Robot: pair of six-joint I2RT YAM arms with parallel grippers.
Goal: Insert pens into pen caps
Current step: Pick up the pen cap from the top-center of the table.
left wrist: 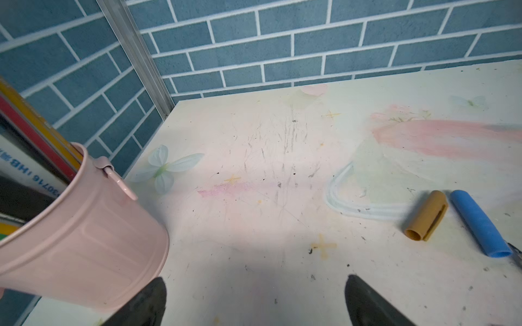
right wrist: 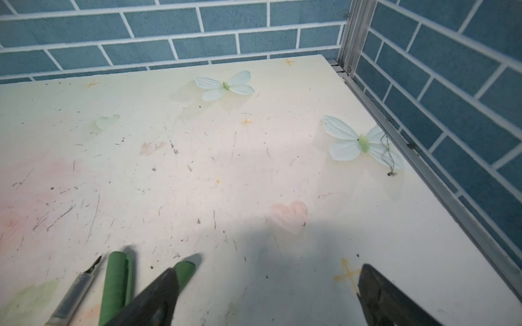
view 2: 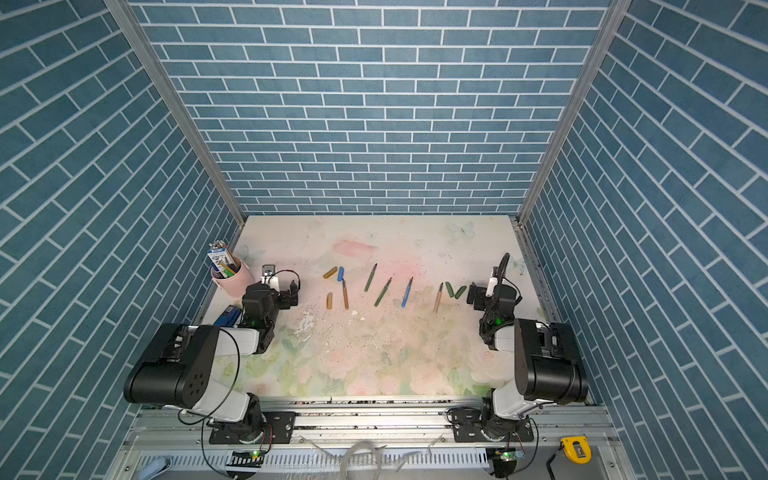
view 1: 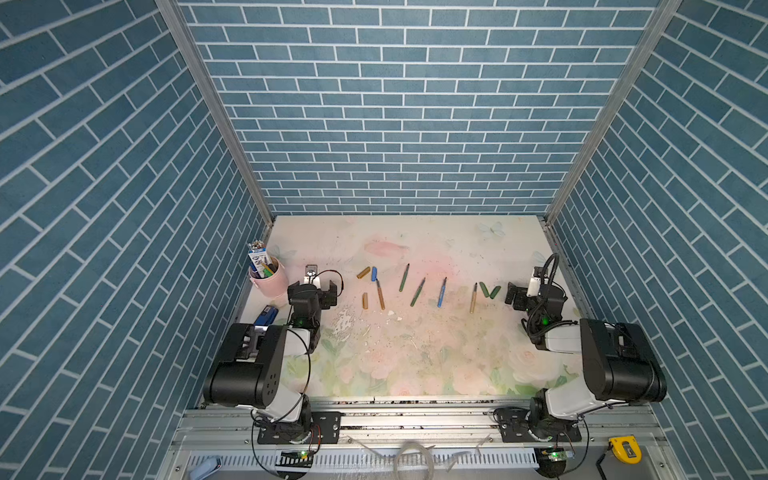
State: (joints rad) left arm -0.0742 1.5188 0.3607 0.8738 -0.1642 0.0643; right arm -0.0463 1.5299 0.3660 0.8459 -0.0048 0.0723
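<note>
Presently noted on the scuffed floral table (view 1: 415, 241), in both top views, lying uncapped in a loose row across the middle with dark tips toward the brick back wall (view 1: 395, 124): left golden-brown pen (view 1: 380, 296), first green pen (view 1: 404, 277), second green pen (view 1: 417, 292), blue pen (view 1: 441, 292), right golden-brown pen (view 1: 473, 298). Lying loose, apart from every tip: far golden-brown cap (view 1: 363, 272) and blue cap (view 1: 374, 273) side by side beyond the left golden-brown pen, near golden-brown cap (view 1: 365, 301) just beside its barrel, inner green cap (view 1: 484, 289) and outer green cap (view 1: 494, 292) set in a V just beside the right golden-brown pen. Recorded for the left gripper (left wrist: 254, 282): jaws wide apart over bare table, near the far golden-brown cap and blue cap. Crowded on the outer side by a pink bucket (left wrist: 84, 240) stuffed with a white-blue pencil carton (view 1: 257, 257), just beside one fingertip (left wrist: 152, 293) in the left wrist view; blue-and-black stapler (view 1: 266, 316) lying close behind, partly hidden by the left arm (view 1: 249, 365). Recorded for the right gripper (right wrist: 268, 271): jaws likewise wide apart over bare table at the row's right end; one finger (right wrist: 152, 299) partly covering the outer green cap in the right wrist view, inner green cap clear beside it. Logged off the table, on the front rail: yellow tape measure (view 1: 623, 448).
</note>
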